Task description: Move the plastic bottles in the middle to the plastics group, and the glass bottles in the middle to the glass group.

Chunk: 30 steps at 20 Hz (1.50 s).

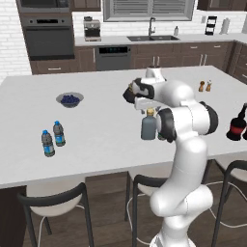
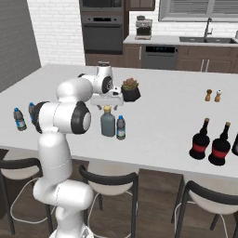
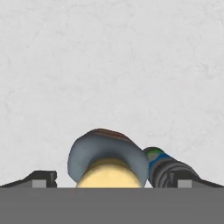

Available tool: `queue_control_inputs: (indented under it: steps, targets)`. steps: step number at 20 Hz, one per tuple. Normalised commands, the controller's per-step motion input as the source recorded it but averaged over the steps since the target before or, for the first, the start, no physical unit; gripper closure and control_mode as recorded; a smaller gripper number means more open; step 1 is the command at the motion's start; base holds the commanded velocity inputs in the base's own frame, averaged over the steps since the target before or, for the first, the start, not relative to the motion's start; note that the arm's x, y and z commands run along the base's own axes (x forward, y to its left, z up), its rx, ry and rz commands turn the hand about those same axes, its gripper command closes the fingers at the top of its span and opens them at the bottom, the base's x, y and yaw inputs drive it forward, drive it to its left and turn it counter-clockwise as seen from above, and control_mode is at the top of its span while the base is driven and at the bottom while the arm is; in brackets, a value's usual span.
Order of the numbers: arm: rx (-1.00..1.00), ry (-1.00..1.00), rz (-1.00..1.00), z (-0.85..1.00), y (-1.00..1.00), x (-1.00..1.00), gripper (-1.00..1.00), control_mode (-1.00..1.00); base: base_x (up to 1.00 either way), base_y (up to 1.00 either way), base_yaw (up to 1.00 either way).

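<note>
Hovering wide open and empty, the gripper (image 2: 108, 105) straddles the squat grey-blue tan-capped glass flask (image 2: 108, 123); small blue-capped plastic bottle (image 2: 121, 128) at 3 o'clock, both unsorted.

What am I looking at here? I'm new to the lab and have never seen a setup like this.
These are computer-rendered pictures of one moment from three cameras. The white jointed machine is a robot arm standing at a white kitchen island. Two cameras sit behind it, left and right. The third sits on its hand and looks straight down.

Its pincer is open and holds nothing. It hangs just above a squat grey-blue flask with a tan cap. A small blue-capped water bottle stands right beside that flask.

Also on the island: two more water bottles, a bowl of berries, a potted plant, two small shakers and dark bottles with red labels.
</note>
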Motion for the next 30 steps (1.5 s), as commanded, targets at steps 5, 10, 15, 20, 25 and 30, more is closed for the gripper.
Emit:
queue_control_inputs:
  steps: [5,10,15,20,25,30]
  targets:
    - [0.0,-0.04,0.0,-0.09,0.0,-0.04,-1.0,-1.0,0.0,0.0,0.0]
    - [0.0,0.0,0.0,-0.01,0.0,0.08,-1.0,-1.0,0.0,0.0,0.0]
    - [0.0,0.0,0.0,0.0,0.0,0.0,1.0,-1.0,0.0,0.0,0.0]
    - [0.0,0.0,0.0,0.0,0.0,0.0,1.0,-1.0,0.0,0.0,0.0]
    - [0.0,0.0,0.01,0.0,0.0,-0.08,1.0,-1.0,0.0,0.0,0.0]
    - [0.0,0.0,0.04,0.16,0.0,-0.36,1.0,-1.0,0.0,0.0,0.0]
